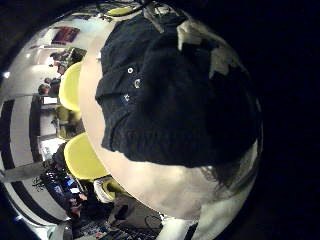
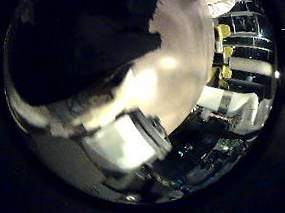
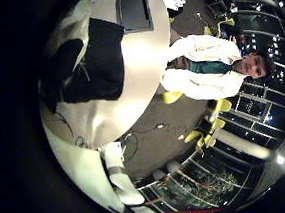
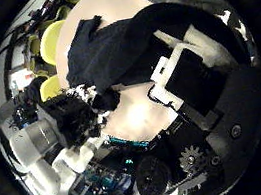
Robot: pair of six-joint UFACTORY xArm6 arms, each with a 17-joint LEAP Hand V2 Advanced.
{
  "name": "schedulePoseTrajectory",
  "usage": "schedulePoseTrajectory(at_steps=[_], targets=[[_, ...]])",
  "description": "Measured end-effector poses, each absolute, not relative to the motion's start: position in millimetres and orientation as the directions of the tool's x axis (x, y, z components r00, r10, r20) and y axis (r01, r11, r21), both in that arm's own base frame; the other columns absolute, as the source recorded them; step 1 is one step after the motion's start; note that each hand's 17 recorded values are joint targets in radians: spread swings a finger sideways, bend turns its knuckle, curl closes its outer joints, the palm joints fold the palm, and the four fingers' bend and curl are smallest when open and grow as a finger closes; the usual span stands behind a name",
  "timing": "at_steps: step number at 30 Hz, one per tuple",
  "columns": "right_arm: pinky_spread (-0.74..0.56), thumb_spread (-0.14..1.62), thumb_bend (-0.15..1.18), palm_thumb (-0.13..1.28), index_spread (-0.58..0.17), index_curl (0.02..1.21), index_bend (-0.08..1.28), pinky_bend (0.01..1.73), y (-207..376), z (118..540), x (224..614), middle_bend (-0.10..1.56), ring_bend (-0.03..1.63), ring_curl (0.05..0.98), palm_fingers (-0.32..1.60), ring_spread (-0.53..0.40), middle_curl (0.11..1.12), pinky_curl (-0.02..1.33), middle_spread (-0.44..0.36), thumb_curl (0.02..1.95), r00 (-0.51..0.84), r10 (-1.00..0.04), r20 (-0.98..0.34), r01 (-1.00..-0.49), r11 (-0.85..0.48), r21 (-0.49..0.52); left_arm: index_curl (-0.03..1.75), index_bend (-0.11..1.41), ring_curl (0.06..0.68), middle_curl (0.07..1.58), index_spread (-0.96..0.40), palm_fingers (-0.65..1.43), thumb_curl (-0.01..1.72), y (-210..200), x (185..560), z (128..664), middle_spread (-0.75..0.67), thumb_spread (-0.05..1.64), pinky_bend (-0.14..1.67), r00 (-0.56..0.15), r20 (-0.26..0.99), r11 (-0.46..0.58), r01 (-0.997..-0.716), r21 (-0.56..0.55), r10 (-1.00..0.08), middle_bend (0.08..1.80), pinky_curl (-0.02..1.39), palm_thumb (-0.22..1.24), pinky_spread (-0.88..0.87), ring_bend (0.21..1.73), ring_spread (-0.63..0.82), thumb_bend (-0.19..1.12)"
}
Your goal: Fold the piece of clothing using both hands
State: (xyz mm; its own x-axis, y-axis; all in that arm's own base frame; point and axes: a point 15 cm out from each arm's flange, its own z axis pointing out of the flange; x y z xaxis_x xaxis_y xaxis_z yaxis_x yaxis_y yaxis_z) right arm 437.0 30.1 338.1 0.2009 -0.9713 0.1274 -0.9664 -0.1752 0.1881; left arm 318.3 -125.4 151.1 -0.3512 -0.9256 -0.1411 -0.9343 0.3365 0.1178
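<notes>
on the pale table (image 1: 190,190), dark garment (image 1: 175,95), bare margin along its edges

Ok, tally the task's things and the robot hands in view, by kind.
Piece of clothing: 1
Table: 1
Robot hands: 2, the right hand and another hand
Total: 4

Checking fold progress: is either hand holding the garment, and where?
Cannot tell for the left hand, which sits at the dark garment's edge; right hand holds the garment.
</notes>
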Motion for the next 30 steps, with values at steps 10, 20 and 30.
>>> schedulePoseTrajectory(at_steps=[10, 20, 30], targets=[[-0.23, 1.08, -0.01, 0.97, -0.294, 0.94, 1.05, 1.03, 27.2, 344.8, 435.7, 1.22, 1.28, 0.89, 1.02, -0.273, 0.94, 1.3, -0.187, 0.88, 0.195, -0.972, 0.13, -0.97, -0.172, 0.173, 1.08, 0.3, 0.493, 1.03, -0.42, 1.1, 0.46, -121.4, 337.8, 178.6, -0.43, 1.07, 1.12, -0.342, -0.122, 0.346, -0.938, -0.008, -0.932, 0.85, 0.65, 0.8, -0.58, 1.36, -0.45, 0.13], [-0.24, 1.08, -0.01, 0.97, -0.296, 0.94, 1.04, 1.03, 23.4, 357.1, 427.5, 1.21, 1.27, 0.902, 1.03, -0.278, 0.95, 1.31, -0.187, 0.89, 0.206, -0.97, 0.126, -0.971, -0.186, 0.15, 1.33, 0.29, 0.513, 1.13, -0.52, 1.06, 0.54, -102.5, 312.4, 236.7, -0.53, 1.08, 1.19, -0.419, -0.036, 0.417, -0.907, 0.067, -0.907, 0.86, 0.66, 0.84, -0.6, 1.41, -0.44, 0.06], [-0.24, 1.08, -0.01, 0.97, -0.297, 0.94, 1.03, 1.02, 17.6, 345.5, 382.9, 1.2, 1.26, 0.912, 1.03, -0.282, 0.95, 1.32, -0.188, 0.89, 0.231, -0.966, 0.119, -0.96, -0.207, 0.189, 1.48, 0.23, 0.511, 1.18, -0.55, 1.06, 0.59, -84.2, 268.2, 305.0, -0.59, 1.1, 1.2, -0.464, 0.092, 0.473, -0.865, 0.166, -0.881, 0.84, 0.65, 0.86, -0.6, 1.41, -0.44, 0.0]])
